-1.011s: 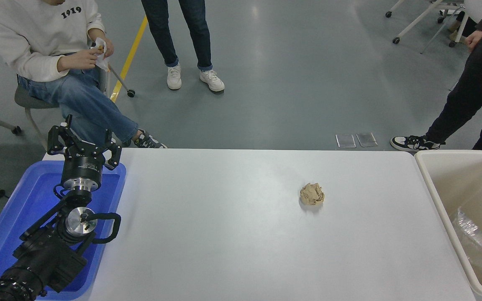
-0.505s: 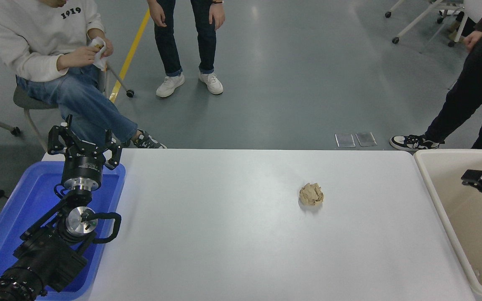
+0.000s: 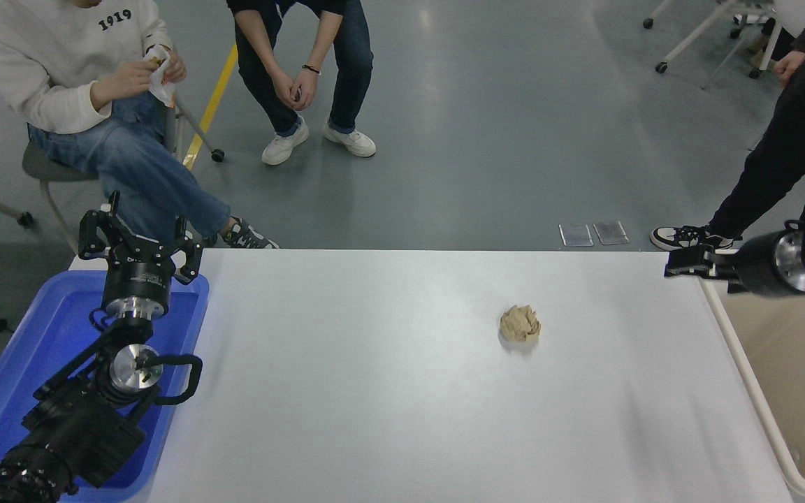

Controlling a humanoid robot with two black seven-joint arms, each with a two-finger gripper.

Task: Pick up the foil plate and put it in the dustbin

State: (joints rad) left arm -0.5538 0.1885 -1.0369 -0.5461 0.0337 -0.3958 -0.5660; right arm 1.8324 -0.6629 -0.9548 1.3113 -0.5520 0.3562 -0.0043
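White table (image 3: 402, 419): no foil plate on it or anywhere in view. Beige dustbin (image 3: 759, 412) at right edge, visible part shows none inside. Right tool (image 3: 682, 267) over bin's far-left corner, empty, opening unclear. Left tool (image 3: 138, 241) parked over blue tray (image 3: 25, 363), spread wide. Tan paper ball (image 3: 520, 324) mid-table. Probably done.

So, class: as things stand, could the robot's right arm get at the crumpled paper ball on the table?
Probably yes. The right claw hangs over the table's far right corner beside the dustbin, and nothing lies on the bare surface between it and the paper ball.
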